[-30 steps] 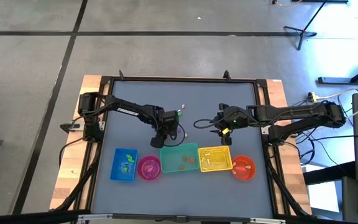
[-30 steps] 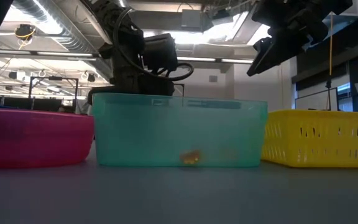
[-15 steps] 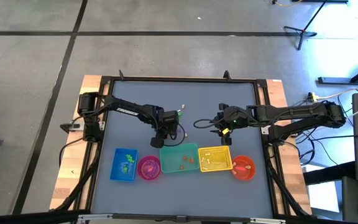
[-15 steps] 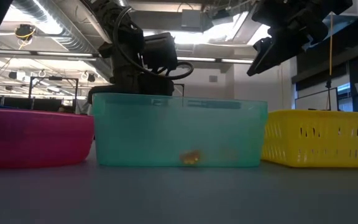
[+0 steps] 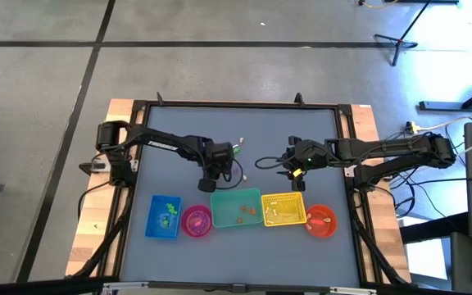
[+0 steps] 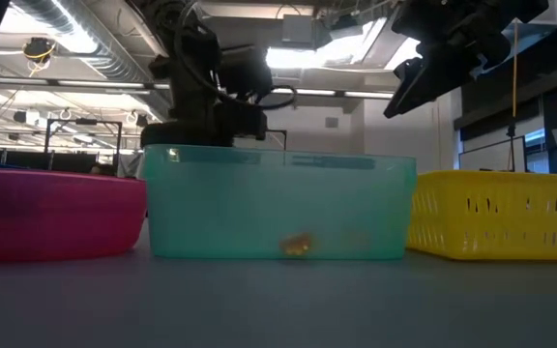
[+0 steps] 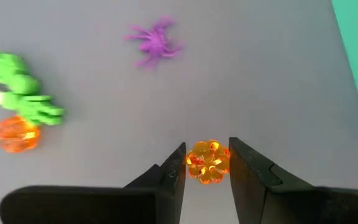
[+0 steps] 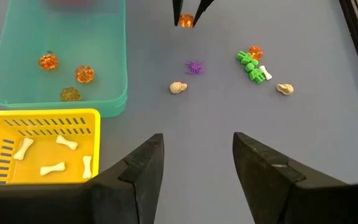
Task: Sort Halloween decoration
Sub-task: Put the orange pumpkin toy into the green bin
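My left gripper (image 7: pixel 207 163) is shut on a small orange pumpkin trinket (image 7: pixel 207 162), just on the far side of the teal bin (image 5: pixel 237 208); the right wrist view shows it too (image 8: pixel 186 21). Loose on the table lie a purple spider (image 8: pixel 195 67), a green figure (image 8: pixel 251 66), another orange pumpkin (image 8: pixel 255 53), a white bone (image 8: pixel 265 71) and two pale skulls (image 8: pixel 178 88). My right gripper (image 8: pixel 197 162) hangs open above the table, beyond the yellow basket (image 5: pixel 284 209), holding nothing. My left gripper pinches the orange pumpkin by two opposite sides (image 7: pixel 194 163) between its two fingertips. The fingers come from above, pointing steeply down. Whether the pumpkin is clear of the table, I cannot tell.
A row of containers stands near the front edge: blue box (image 5: pixel 164 216), pink bowl (image 5: pixel 197 220), teal bin holding three orange pumpkins (image 8: pixel 83 74), yellow basket with several bones (image 8: pixel 55 168), orange bowl (image 5: pixel 321 220). Bare table lies beyond the arms toward the far edge.
My left gripper has risen a little behind the teal bin, as the low view shows. My right arm has kept still.
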Tool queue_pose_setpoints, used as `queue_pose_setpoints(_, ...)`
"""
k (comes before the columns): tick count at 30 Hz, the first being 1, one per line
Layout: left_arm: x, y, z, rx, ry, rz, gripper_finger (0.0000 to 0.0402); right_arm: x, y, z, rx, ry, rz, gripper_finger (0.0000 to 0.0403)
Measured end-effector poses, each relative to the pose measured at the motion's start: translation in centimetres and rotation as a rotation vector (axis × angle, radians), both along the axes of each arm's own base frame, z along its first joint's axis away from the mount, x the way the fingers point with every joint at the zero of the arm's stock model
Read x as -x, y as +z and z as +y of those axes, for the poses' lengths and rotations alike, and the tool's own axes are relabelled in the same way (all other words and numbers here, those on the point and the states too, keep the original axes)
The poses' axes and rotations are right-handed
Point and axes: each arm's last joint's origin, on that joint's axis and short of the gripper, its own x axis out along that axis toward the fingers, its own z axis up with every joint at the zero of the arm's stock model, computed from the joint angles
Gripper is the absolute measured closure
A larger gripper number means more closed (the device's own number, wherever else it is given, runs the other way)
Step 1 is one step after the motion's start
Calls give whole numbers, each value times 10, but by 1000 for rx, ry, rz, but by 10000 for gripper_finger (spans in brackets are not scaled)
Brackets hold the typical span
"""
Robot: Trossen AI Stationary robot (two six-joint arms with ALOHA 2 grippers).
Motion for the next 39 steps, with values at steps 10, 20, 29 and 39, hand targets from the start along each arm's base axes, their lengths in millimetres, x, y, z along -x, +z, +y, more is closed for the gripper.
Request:
queue_pose_setpoints(10,3,34,0,-6,100,-140,322,0,0,0,0,0,-1,214)
queue_pose_setpoints(20,-12,58,-28,237,140,-367,322,0,0,0,0,0,-7,214)
queue_pose_setpoints(29,-19,65,-75,307,1,-454,322,0,0,0,0,0,-7,214)
queue_pose_setpoints(39,-13,65,-117,296,-16,-440,315,-1,1,0,0,0,-8,214)
